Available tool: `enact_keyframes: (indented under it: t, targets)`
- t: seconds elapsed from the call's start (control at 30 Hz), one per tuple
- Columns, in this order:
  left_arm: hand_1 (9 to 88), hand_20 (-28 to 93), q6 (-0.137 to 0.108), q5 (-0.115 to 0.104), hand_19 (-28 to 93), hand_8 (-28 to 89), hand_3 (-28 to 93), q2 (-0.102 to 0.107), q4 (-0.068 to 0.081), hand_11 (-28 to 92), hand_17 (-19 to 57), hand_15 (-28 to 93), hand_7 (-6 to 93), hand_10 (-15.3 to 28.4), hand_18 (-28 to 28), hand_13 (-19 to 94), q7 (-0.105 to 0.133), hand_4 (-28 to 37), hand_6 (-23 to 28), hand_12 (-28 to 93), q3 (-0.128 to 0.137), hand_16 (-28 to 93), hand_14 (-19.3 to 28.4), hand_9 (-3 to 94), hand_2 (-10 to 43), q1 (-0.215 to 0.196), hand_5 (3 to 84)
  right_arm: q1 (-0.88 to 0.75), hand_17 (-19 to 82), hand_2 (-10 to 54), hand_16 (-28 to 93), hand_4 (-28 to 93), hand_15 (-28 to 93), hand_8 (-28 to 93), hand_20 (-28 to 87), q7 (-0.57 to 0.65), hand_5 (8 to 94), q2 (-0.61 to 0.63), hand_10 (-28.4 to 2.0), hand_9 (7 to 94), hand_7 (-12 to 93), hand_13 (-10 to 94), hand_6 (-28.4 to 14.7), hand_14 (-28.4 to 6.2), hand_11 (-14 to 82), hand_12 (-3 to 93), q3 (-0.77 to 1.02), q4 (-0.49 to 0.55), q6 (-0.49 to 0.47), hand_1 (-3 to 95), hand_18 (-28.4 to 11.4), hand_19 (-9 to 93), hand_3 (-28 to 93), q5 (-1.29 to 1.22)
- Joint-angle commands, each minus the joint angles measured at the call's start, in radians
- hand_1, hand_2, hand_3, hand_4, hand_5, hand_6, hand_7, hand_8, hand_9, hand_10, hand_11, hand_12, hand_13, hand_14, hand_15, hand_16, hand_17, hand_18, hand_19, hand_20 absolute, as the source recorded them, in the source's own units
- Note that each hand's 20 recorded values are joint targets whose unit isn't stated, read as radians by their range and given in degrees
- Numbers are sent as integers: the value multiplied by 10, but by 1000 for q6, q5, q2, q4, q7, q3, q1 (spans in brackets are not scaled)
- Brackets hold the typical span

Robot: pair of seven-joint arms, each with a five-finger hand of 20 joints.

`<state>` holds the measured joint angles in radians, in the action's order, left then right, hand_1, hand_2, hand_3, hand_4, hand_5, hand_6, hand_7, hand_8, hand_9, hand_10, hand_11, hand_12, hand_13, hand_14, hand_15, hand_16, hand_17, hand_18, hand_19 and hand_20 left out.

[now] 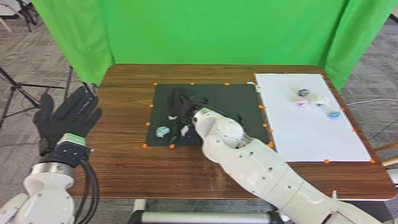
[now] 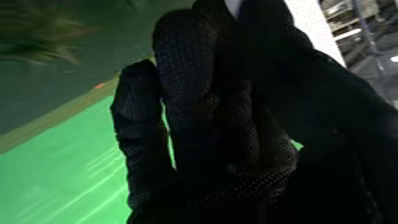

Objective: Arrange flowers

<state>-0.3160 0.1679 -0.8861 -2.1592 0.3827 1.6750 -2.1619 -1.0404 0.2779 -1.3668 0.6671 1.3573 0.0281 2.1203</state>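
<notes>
My right hand [image 1: 184, 106] is over the black mat [image 1: 235, 95], dark against it. Close by lie a pale blue flower [image 1: 163, 131] and small whitish pieces [image 1: 185, 130]. On the white board [image 1: 306, 140] are a grey-blue flower [image 1: 303, 92], a pink one [image 1: 300, 101] and a blue one [image 1: 333, 114], with pale pieces between them. My left hand [image 1: 67, 119] is held raised at the table's left edge, fingers spread. In the right wrist view, my right hand [image 2: 191, 115] has partly curled fingers; nothing can be made out in its grasp.
Orange markers line the mat and the board on the brown wooden table [image 1: 133, 100]. A green curtain [image 1: 222, 32] hangs behind the far edge. Black stands [image 1: 18, 87] stand on the floor at the left, beyond my left hand.
</notes>
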Motion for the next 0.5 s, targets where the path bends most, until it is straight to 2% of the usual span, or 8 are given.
enact_keyframes:
  t: [0.03, 0.13, 0.2, 0.27, 0.3, 0.43, 0.5]
  targets:
    - [227, 74, 7, 0, 264, -88, 705, -1, 1, 201, -54, 312, 150, 133, 99, 194, -14, -283, 80, 95, 5, -94, 122, 300, 125, -6, 398, -15, 392, -95, 526, -283, 330, -19, 422, 29, 687, 2, -74, 801, 370, 751, 1, -23, 69, 375, 3, 20, -14, 653, -163, 755, 684, 31]
    - [226, 75, 10, 2, 264, -88, 706, -2, 2, 203, -54, 313, 150, 132, 99, 193, -20, -283, 79, 96, 7, -95, 122, 300, 125, -5, 398, -19, 381, -95, 512, -283, 363, -38, 431, 35, 667, 15, -71, 772, 368, 733, 0, -24, 63, 346, -2, 34, 0, 643, -170, 762, 691, 21]
    - [226, 75, 0, 13, 265, -88, 707, -3, -2, 203, -54, 314, 151, 132, 99, 192, -25, -283, 79, 96, 14, -95, 123, 300, 125, -10, 398, -27, 375, -95, 483, -283, 455, -53, 450, 42, 662, 20, -75, 745, 355, 722, 3, -31, 90, 289, -2, 43, -1, 620, -184, 796, 694, 14]
    - [231, 75, 9, 7, 267, -87, 704, -3, -1, 204, -55, 318, 154, 131, 100, 191, -24, -283, 74, 96, 21, -93, 124, 300, 125, -16, 395, -34, 377, -95, 457, -283, 517, -57, 461, 47, 658, 22, -78, 716, 337, 722, 11, -35, 124, 231, -3, 49, 12, 601, -193, 831, 708, 20]
    - [231, 76, 5, 7, 268, -88, 704, -6, -3, 204, -55, 320, 155, 131, 100, 190, -28, -283, 73, 96, 23, -92, 124, 300, 125, -19, 395, -37, 379, -95, 449, -283, 537, -59, 463, 52, 656, 24, -79, 710, 332, 724, 14, -37, 131, 219, -3, 53, 13, 593, -194, 842, 718, 22]
    - [231, 76, 3, 7, 270, -89, 704, -5, -1, 203, -57, 323, 157, 131, 103, 190, -27, -283, 72, 95, 24, -91, 128, 299, 125, -20, 393, -29, 385, -95, 432, -283, 574, -57, 467, 70, 652, 33, -80, 705, 331, 728, 17, -40, 141, 210, -8, 68, 5, 579, -197, 864, 734, 48]
    - [230, 77, 3, 4, 271, -90, 705, -4, -6, 203, -58, 324, 157, 131, 104, 190, -21, -283, 73, 96, 28, -91, 129, 298, 125, -28, 393, -22, 386, -95, 427, -283, 590, -57, 466, 77, 652, 33, -82, 710, 317, 724, 15, -44, 140, 235, -8, 69, -6, 570, -199, 869, 740, 48]
